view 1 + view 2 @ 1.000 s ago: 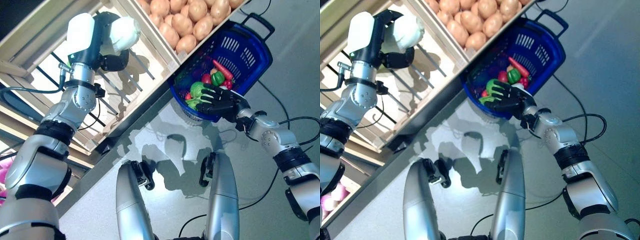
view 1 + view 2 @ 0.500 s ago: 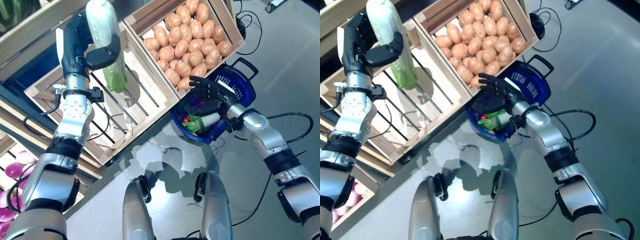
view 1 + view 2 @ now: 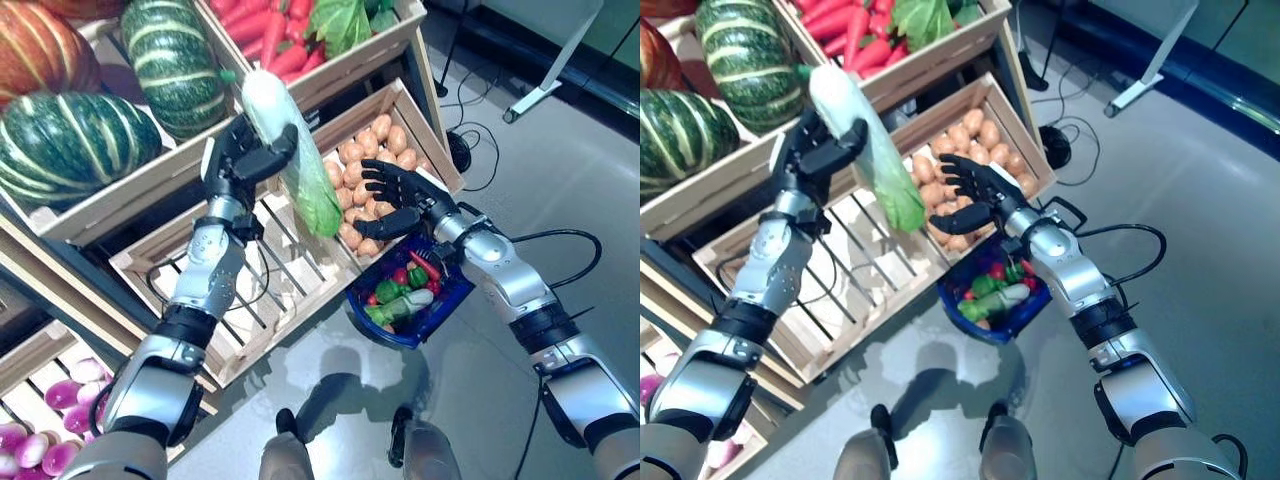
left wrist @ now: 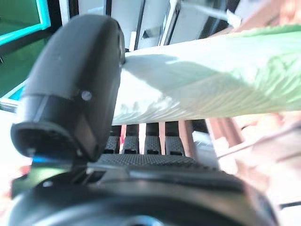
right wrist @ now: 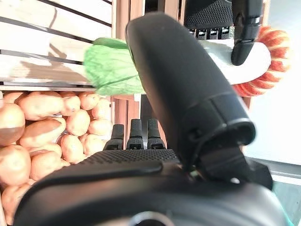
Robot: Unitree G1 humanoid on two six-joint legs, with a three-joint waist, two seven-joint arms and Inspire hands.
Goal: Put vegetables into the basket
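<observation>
Cabbage (image 3: 290,150), long and pale with a leafy green end, hangs above the slatted wooden crate (image 3: 260,270), gripped at its white stalk by the left hand (image 3: 240,160), whose thumb and fingers curl round it so the leaves dangle free. Beside it the right hand (image 3: 400,195) waits with fingers spread over the potatoes (image 3: 365,170), apparently ready to take it across to the blue basket (image 3: 405,300) on the floor below, already holding several vegetables

Striped green pumpkins (image 3: 80,140) sit on the shelf before me; purple onions (image 3: 45,425) fill a low crate.
</observation>
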